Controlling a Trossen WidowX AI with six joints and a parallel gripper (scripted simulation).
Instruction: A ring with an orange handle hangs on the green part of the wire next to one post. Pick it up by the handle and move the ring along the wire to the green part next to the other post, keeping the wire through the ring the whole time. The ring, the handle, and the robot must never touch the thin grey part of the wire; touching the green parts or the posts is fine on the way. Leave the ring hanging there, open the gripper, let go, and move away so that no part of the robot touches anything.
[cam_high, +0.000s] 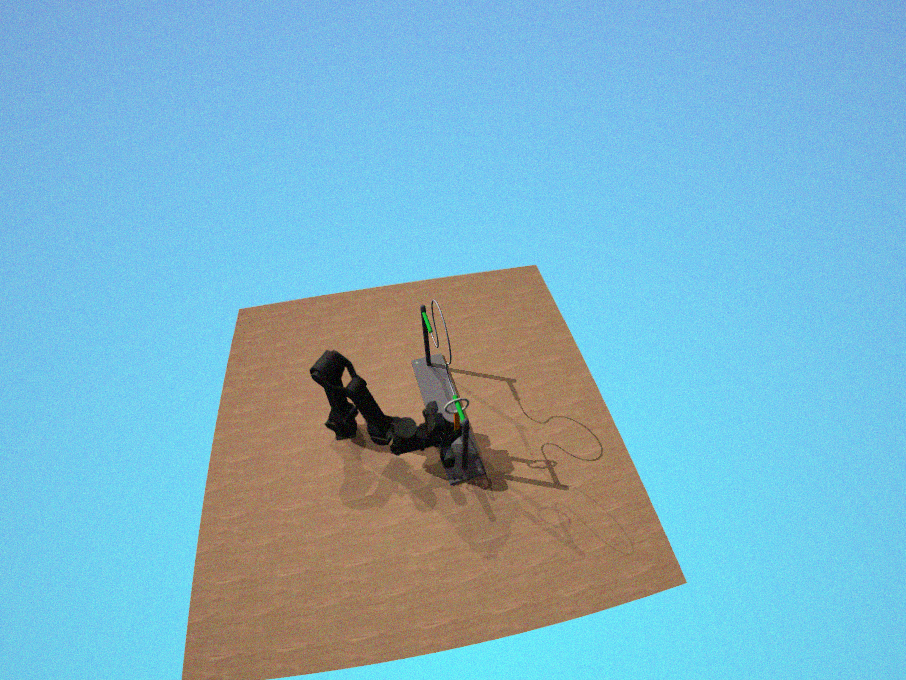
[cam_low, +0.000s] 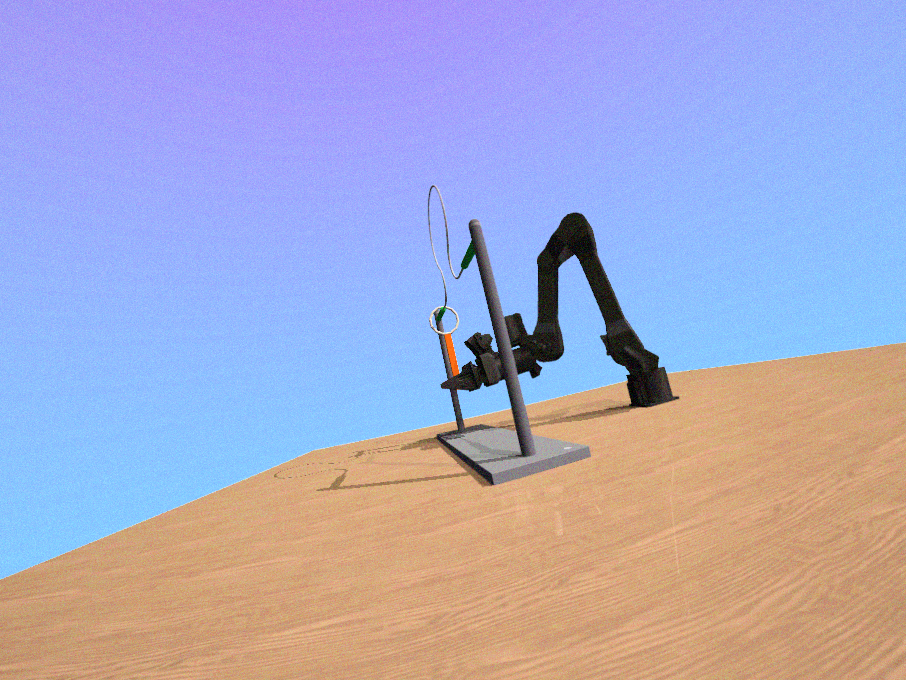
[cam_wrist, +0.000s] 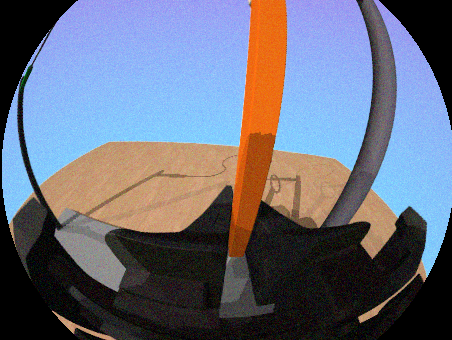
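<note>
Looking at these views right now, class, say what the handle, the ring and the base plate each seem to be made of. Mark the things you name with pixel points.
Handle (cam_high: 457, 420) (cam_low: 451, 354) (cam_wrist: 265, 75): probably painted wood or matt plastic; flat orange faces, crisp edges.
Ring (cam_high: 446, 409) (cam_low: 458, 320): perhaps metal or pale plastic; smooth, whitish-grey, thin.
Base plate (cam_high: 430, 380) (cam_low: 497, 466) (cam_wrist: 95, 260): possibly painted metal or plastic; even grey, no grain.

To the handle's one side, your near post (cam_high: 465, 445) (cam_low: 448, 373) (cam_wrist: 384, 95) blocks sideways travel — 1 obstacle. Opposite, a gap lies open between the 2 posts, above the base plate (cam_high: 433, 380) (cam_low: 504, 447) (cam_wrist: 92, 250).

no txt, no nos., no signs legible
</note>
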